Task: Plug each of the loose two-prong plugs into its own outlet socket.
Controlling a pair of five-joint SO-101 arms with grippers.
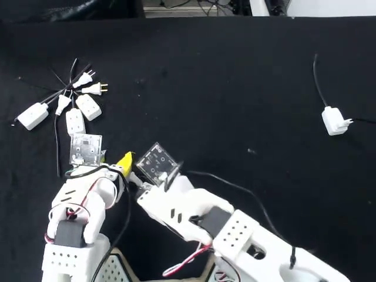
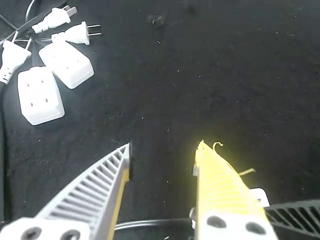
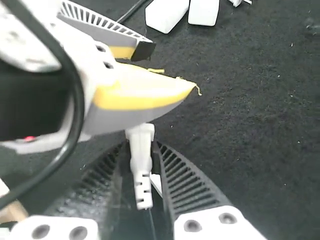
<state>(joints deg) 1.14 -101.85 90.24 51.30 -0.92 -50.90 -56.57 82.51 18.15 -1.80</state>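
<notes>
Three white outlet blocks [image 1: 88, 107] [image 1: 74, 121] [image 1: 32, 116] lie at the table's far left, with loose white two-prong plugs [image 1: 84, 78] [image 1: 94, 89] just behind them. In the left wrist view, two blocks [image 2: 66, 62] [image 2: 39, 95] and the plugs [image 2: 75, 34] lie ahead of my left gripper [image 2: 162, 150], which is open and holds nothing. My right gripper [image 3: 140, 147] is shut on a white plug [image 3: 141, 167] with a black cable. It sits right beside the left gripper's yellow finger [image 3: 150, 92], near the front [image 1: 138, 180].
A white outlet block with a plug already in it lies far right. The held plug's black cable [image 1: 235, 189] trails past the left gripper. Thin black cords [image 1: 57, 141] run around the outlet cluster. The black tabletop [image 1: 223, 88] is open in the middle.
</notes>
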